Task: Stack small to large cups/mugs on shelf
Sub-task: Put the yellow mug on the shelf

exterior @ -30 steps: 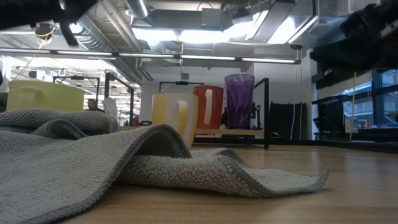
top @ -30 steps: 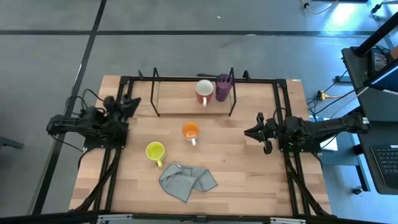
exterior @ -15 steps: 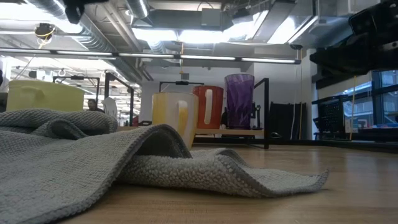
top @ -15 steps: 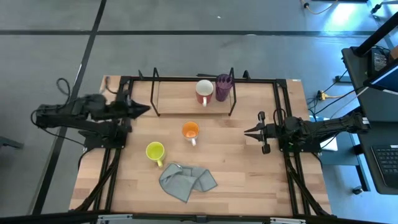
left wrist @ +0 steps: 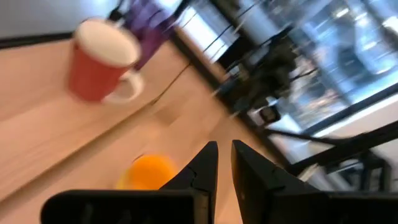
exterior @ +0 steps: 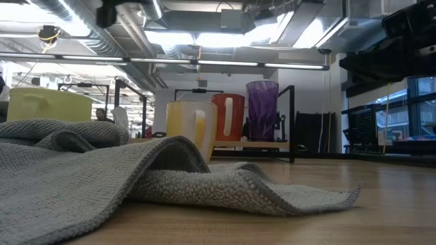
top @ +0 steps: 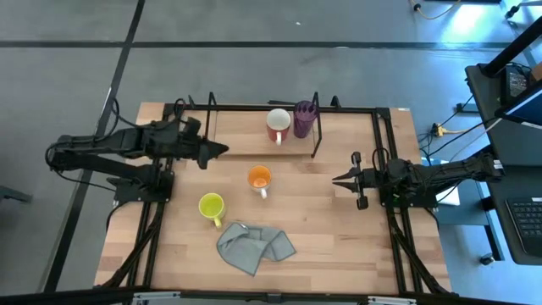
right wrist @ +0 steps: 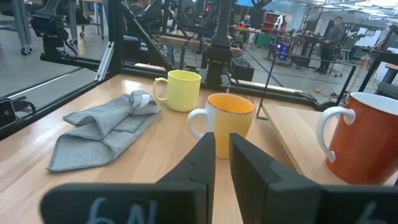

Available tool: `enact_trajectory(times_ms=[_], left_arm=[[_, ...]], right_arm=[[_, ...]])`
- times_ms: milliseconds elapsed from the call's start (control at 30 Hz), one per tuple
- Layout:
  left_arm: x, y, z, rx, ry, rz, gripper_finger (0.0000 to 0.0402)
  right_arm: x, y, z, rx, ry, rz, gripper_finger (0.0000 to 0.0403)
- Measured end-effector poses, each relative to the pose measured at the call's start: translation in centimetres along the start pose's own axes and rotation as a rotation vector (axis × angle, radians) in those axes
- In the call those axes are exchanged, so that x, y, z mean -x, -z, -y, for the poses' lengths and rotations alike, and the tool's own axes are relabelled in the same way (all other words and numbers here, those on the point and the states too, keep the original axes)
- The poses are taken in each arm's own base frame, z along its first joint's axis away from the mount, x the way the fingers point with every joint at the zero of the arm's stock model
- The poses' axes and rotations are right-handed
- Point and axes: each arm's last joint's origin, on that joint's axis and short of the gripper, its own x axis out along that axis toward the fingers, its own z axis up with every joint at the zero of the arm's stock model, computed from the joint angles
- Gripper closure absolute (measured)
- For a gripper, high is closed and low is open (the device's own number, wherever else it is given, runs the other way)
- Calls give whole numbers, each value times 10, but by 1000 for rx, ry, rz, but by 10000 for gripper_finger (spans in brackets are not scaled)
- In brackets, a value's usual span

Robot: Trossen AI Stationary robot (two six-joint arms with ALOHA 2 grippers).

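Observation:
A red mug with white inside and handle (top: 278,124) and a purple tumbler (top: 304,119) stand upright, side by side, on the right part of the low black wire shelf (top: 211,127) at the table's far side. An orange mug (top: 259,179) and a small yellow mug (top: 211,206) stand upright on the table. My left gripper (top: 222,151) is shut and empty, raised above the table near the shelf's left end, left of the orange mug (left wrist: 146,174). My right gripper (top: 337,180) is shut and empty, right of the orange mug (right wrist: 229,121).
A crumpled grey cloth (top: 254,246) lies on the table near its front edge, in front of the yellow mug. The larger black table frame (top: 381,144) runs along the table's left, right and far sides. Bare wood lies between the two grippers around the orange mug.
My left gripper has swung from the table's left edge toward the right, above the table, to a place beside the shelf's left end. The mugs, the tumbler and the cloth have stayed where they were.

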Motion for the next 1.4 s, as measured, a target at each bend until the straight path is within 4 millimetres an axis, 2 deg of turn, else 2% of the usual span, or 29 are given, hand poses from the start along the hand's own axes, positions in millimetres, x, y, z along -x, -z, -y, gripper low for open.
enact_trajectory(times_ms=[100,167,233,367,433,600,767,933,1033,1167,1300,1400], left_arm=[[-7,-2,3,-17,6,30,361],[-11,-1,-2,82,-62,42,358],[-14,4,-14,167,-190,2,356],[-21,20,-39,188,-536,-70,354],[-25,25,-43,251,-594,-88,354],[-38,25,-31,495,-465,-90,354],[-48,15,-20,528,-342,60,354],[-54,14,-19,581,-337,104,354],[-60,15,-22,671,-369,149,354],[-68,17,-25,699,-418,223,354],[-86,17,-27,852,-425,448,354],[-104,19,-24,909,-368,462,354]], right_arm=[[0,0,0,0,1,-2,353],[0,0,0,0,1,-2,353],[0,0,0,0,1,-2,353],[0,0,0,0,1,-3,353],[0,0,0,0,1,-3,353],[0,0,0,0,1,-3,353],[0,0,0,0,0,-3,353],[0,0,0,0,0,-3,353],[0,0,0,0,0,-3,353],[0,0,0,0,0,-3,353],[0,0,0,0,-2,-2,353],[0,0,0,0,-2,-2,353]])
